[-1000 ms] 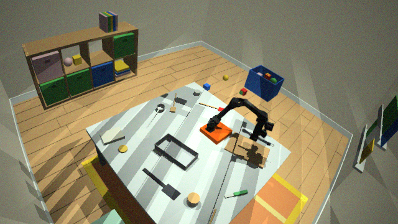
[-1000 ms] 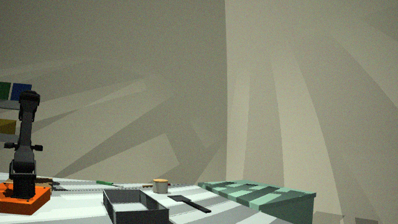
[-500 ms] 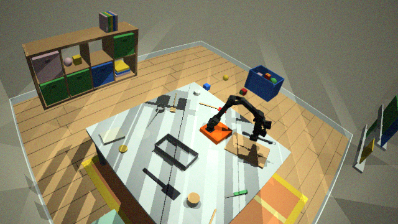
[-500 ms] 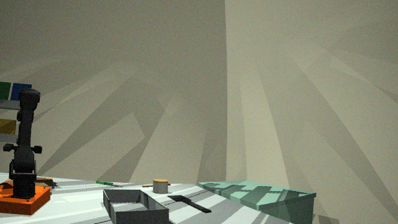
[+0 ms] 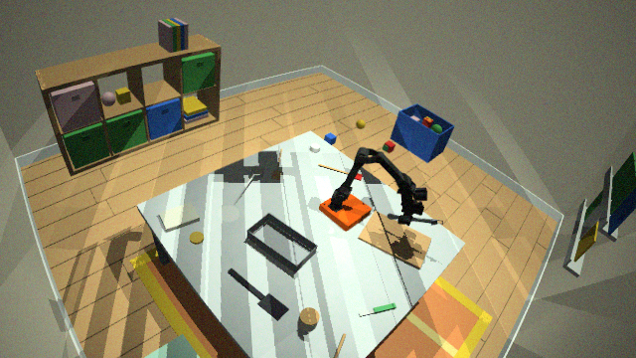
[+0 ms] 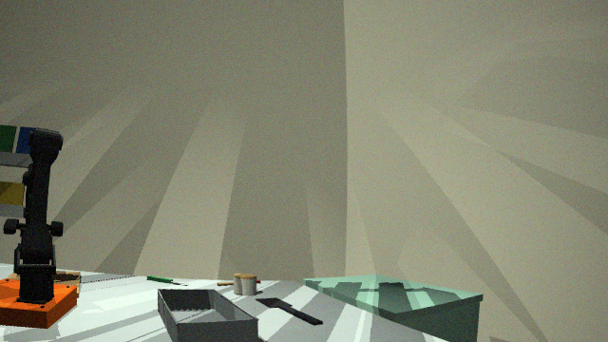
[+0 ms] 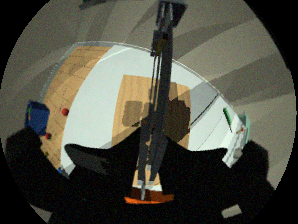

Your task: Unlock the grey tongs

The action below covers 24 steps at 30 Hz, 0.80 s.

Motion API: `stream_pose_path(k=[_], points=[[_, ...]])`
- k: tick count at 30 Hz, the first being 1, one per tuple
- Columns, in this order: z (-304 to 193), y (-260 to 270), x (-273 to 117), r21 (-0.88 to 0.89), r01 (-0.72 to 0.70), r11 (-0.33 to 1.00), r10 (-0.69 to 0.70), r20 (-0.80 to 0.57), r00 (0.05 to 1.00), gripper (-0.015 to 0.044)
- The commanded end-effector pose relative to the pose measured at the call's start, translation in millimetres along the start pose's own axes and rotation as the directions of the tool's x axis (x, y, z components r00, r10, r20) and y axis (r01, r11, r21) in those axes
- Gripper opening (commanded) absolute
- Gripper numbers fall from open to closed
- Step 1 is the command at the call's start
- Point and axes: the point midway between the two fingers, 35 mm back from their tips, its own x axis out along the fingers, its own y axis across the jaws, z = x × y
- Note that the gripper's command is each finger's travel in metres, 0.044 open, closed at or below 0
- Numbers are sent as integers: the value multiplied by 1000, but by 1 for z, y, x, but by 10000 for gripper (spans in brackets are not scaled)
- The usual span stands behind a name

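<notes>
The grey tongs (image 5: 432, 220) (image 7: 164, 85) are up in the air above the wooden board (image 5: 378, 234) (image 6: 76, 280) (image 7: 132, 90), with the jaws (image 5: 405, 219) clamped on them. In the top view they reach out on 2 sides of the grip; in the wrist view they run from near the orange base at the bottom to the upper edge. Whether their lock is released I cannot tell. Dark shadows fall across the board, which lies flat on the worktop (image 5: 343, 278) (image 6: 119, 304) (image 7: 90, 115) beside the arm's orange base (image 5: 348, 221) (image 6: 62, 309) (image 7: 150, 199). The black arm arches up from that base and down to the tongs. On the other side of the base sits the roasting tin (image 5: 270, 260) (image 6: 218, 330), well apart from the tongs. A black spatula (image 5: 273, 305) (image 6: 285, 306) lies near the tin, with a round pot (image 5: 309, 316) (image 6: 245, 285) just beyond its blade and a green-handled tool (image 5: 385, 308) (image 6: 160, 279) (image 7: 227, 117) farther along. A yellow disc (image 5: 197, 238) lies near a pale slab (image 5: 179, 219). Out on the floor stand a blue bin (image 5: 422, 146) (image 7: 37, 117) and a wooden shelf unit (image 5: 124, 57) with 2 rows of 4 compartments.
</notes>
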Motion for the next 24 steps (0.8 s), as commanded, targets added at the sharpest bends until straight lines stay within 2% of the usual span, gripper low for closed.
stream_pose_path(k=[1, 24], points=[[4, 1, -8, -8, 3, 1000, -3, 98, 995, -150], [-2, 1, -32, 8, 6, 1000, -9, 475, 880, -150]])
